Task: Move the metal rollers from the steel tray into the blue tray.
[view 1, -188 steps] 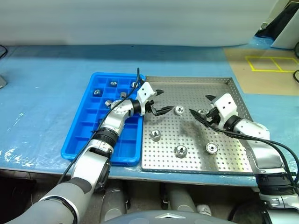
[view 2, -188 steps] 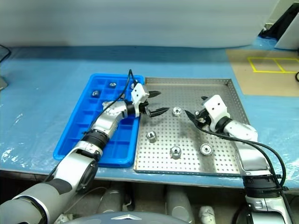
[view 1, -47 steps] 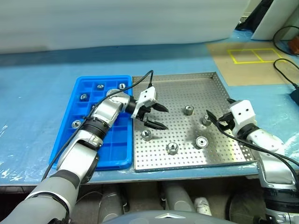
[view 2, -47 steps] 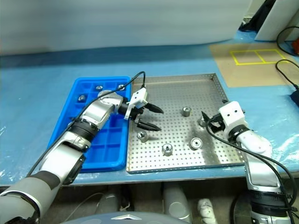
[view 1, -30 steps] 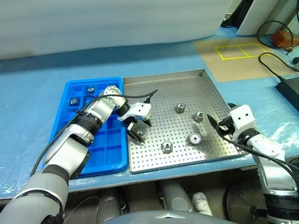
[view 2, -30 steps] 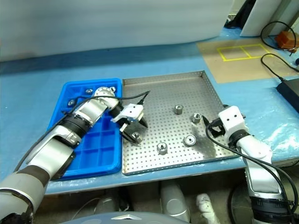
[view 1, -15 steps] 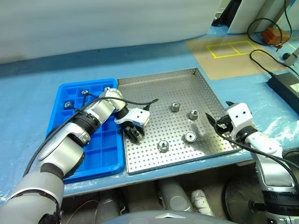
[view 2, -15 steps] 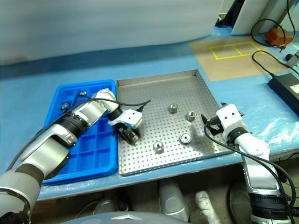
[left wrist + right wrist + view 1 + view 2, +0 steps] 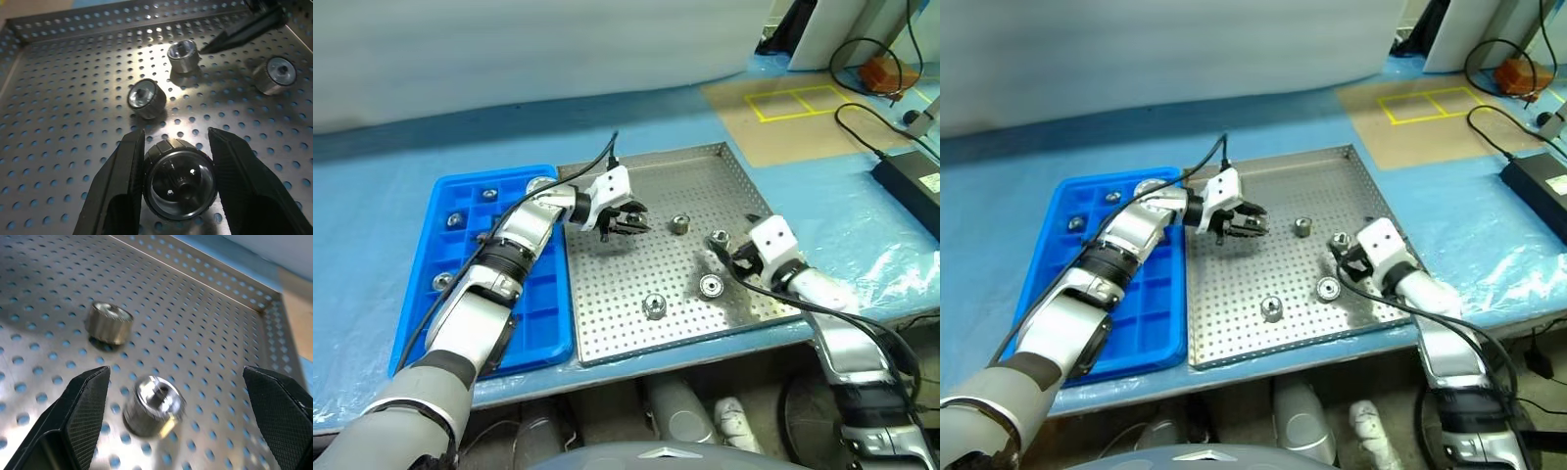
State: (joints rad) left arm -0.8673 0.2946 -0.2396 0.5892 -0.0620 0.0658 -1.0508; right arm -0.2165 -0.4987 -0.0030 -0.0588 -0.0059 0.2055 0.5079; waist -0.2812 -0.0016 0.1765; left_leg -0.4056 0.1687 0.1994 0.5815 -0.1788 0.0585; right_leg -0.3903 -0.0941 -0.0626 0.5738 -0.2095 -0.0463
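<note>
- Blue plastic sheeting covers the table (image 9: 372, 206); a blue tray (image 9: 421, 323) sits on the left w/ a steel tray (image 9: 705, 171) touching its right edge.
- Nearest on the steel tray floor: one roller (image 9: 654, 305) near the front rim, standing alone.
- Next back, a 2nd roller (image 9: 711, 285) lies on the right part of the floor, just beside the right gripper (image 9: 729, 262).
- Right gripper: fingers spread wide, nothing between them, low over the steel tray. Its wrist view has a roller (image 9: 155, 404) on the floor btwn the two finger tips, not touched.
- That same roller (image 9: 719, 238) sits just beyond the gripper in the head view; another roller (image 9: 680, 224) is further left and slightly back.
- Left gripper (image 9: 628, 217) is above the steel tray's left-centre part, pointing right, fingers clamped on a roller (image 9: 179, 183). Wrist view: the black fingers (image 9: 120, 181) press on both sides of it, floor visible below.
- Blue tray: rollers in several compartments – one mid-left (image 9: 439, 282), others toward the back row (image 9: 456, 219) (image 9: 489, 194).
- Far right: brown floor patch w/ yellow tape squares (image 9: 793, 101), a black box (image 9: 911, 181) and cables.
</note>
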